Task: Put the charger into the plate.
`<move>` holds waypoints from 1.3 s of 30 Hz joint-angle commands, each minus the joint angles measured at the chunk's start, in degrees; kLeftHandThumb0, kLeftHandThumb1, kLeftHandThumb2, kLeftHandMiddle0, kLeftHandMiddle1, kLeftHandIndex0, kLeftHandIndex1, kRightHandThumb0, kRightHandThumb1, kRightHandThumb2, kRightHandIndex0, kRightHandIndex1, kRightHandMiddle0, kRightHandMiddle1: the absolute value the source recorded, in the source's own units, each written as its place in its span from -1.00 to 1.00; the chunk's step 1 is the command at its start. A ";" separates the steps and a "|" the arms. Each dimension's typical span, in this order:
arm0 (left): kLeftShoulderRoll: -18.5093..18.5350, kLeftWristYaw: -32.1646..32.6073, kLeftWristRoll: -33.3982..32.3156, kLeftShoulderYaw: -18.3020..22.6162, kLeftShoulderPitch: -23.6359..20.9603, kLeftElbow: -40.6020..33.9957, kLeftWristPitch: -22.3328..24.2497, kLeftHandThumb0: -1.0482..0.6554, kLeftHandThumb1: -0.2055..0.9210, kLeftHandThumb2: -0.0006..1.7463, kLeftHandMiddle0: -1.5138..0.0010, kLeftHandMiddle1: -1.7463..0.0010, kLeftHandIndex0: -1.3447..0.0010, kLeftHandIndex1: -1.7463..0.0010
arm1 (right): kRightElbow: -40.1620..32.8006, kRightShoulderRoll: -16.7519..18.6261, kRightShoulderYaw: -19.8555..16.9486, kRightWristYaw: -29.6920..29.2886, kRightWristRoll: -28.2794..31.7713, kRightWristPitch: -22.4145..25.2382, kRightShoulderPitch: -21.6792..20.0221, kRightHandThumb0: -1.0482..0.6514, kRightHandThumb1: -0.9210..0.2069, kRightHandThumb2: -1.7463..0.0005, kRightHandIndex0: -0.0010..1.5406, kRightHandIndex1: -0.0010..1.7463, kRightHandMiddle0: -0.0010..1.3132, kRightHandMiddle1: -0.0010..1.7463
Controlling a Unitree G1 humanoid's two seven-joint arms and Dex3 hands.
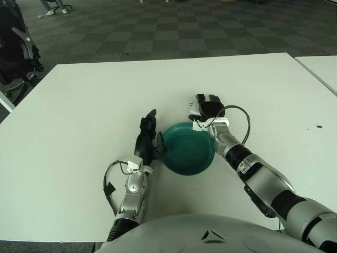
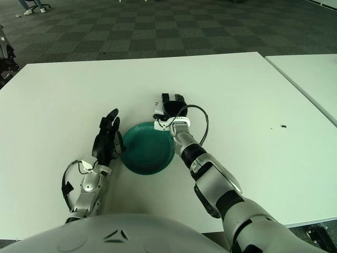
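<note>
Two robot hands flank a green plate on a white table.

Nearest, the left hand [image 1: 147,138] stands with fingers straight and relaxed, holding nothing, just beside the plate's [image 1: 187,155] left rim. The plate lies flat, nothing in it. Beyond its far rim, the right hand [image 1: 206,109] holds its fingers open beside a small white charger [image 1: 194,113], just past the plate's edge.
</note>
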 commanded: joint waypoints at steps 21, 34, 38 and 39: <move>-1.41 1.35 2.26 -2.12 3.43 -2.01 3.14 -0.79 1.00 0.20 0.77 1.00 1.00 0.48 | 19.32 0.47 -3.12 -3.34 7.15 -10.02 0.95 -0.73 -1.00 0.34 -0.42 0.02 -0.93 0.30; -1.01 2.06 3.19 -3.02 3.67 -2.79 2.96 -0.80 1.00 0.18 0.78 1.00 1.00 0.47 | 19.70 -1.42 -4.09 -7.99 7.97 -15.97 2.74 -0.42 -1.00 0.39 0.17 0.99 -0.11 0.99; -1.02 2.08 3.19 -3.15 3.56 -2.63 2.89 -0.80 1.00 0.18 0.78 1.00 1.00 0.47 | 19.53 -1.88 -4.20 -7.61 8.01 -16.64 2.60 -0.35 -1.00 0.35 0.25 1.00 0.01 1.00; -1.07 2.03 3.08 -3.18 3.59 -2.63 2.85 -0.80 1.00 0.18 0.78 1.00 1.00 0.47 | 19.47 -2.05 -4.22 -7.43 8.03 -16.87 2.57 -0.34 -1.00 0.34 0.28 1.00 0.04 1.00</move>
